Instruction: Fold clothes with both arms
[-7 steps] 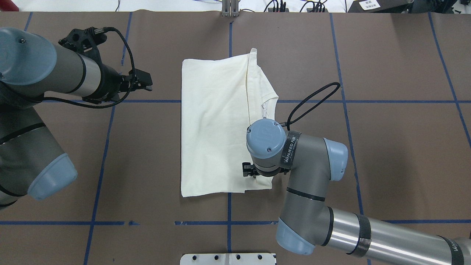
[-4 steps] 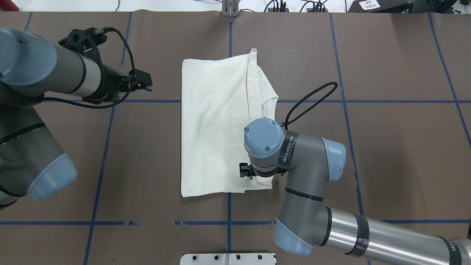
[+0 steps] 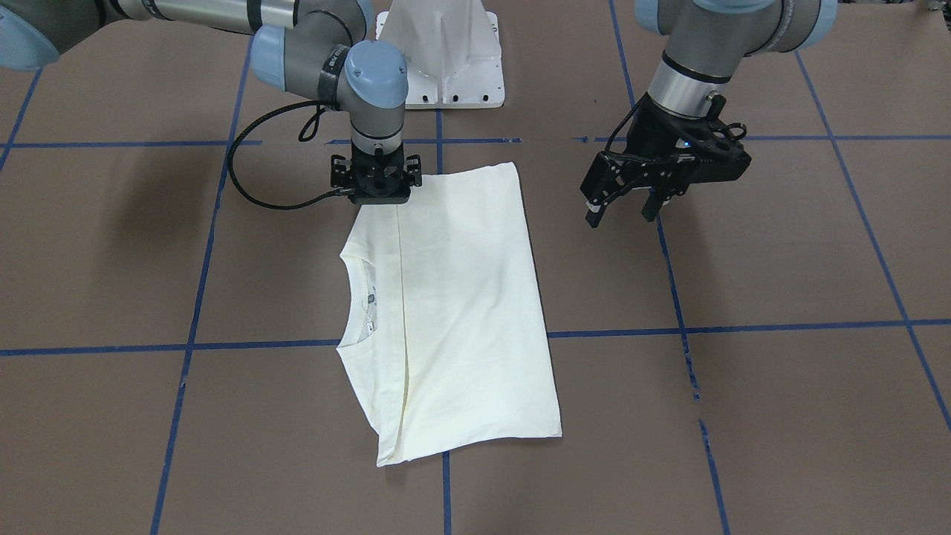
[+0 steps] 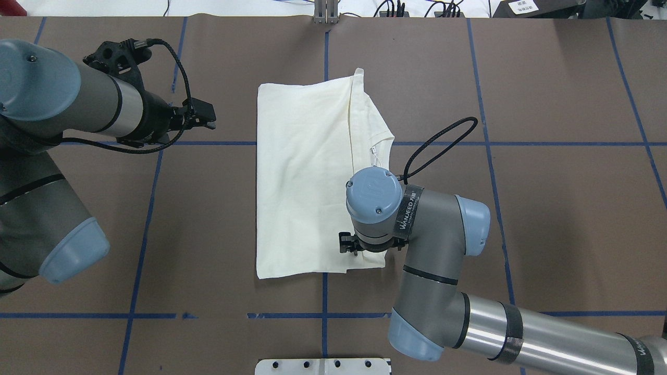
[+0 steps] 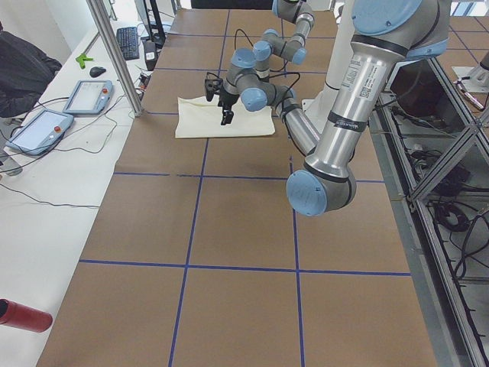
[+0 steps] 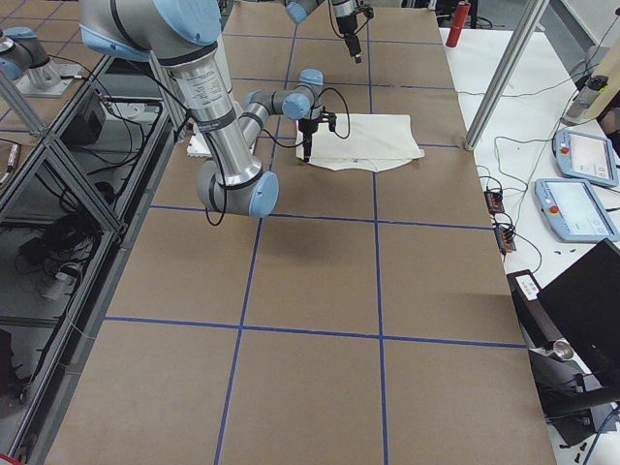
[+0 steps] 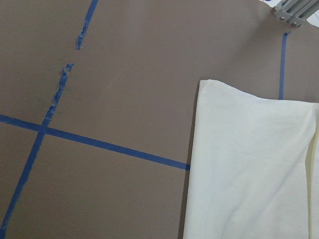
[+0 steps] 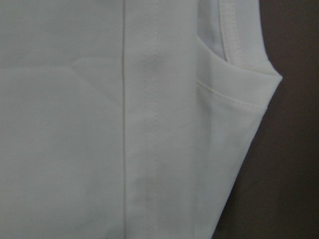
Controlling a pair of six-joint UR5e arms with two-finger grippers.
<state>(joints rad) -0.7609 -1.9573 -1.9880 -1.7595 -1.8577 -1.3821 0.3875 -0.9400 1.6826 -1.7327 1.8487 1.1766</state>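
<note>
The cream T-shirt (image 4: 302, 177) lies folded lengthwise on the brown table, plain side up. Its ribbed collar (image 4: 383, 140) shows along the edge on my right; a small printed neck label shows just inside it. In the front view the shirt (image 3: 461, 297) has its collar (image 3: 349, 297) on the view's left. My right gripper (image 3: 377, 195) points straight down onto the shirt's near corner by the folded seam; its fingers are hidden under the wrist (image 4: 350, 244). The right wrist view shows shirt fabric (image 8: 99, 124) and some bare table. My left gripper (image 4: 206, 119) is open and empty, above bare table left of the shirt (image 3: 622, 214).
The white pedestal base (image 3: 442, 52) stands at the table's near edge. Blue tape lines (image 4: 324, 291) grid the brown table. The right arm's black cable (image 4: 443, 140) loops above the table right of the shirt. A metal post (image 4: 325, 13) stands at the far edge.
My right wrist has shifted slightly to the left over the shirt's near corner. The left arm and the shirt have not visibly moved.
</note>
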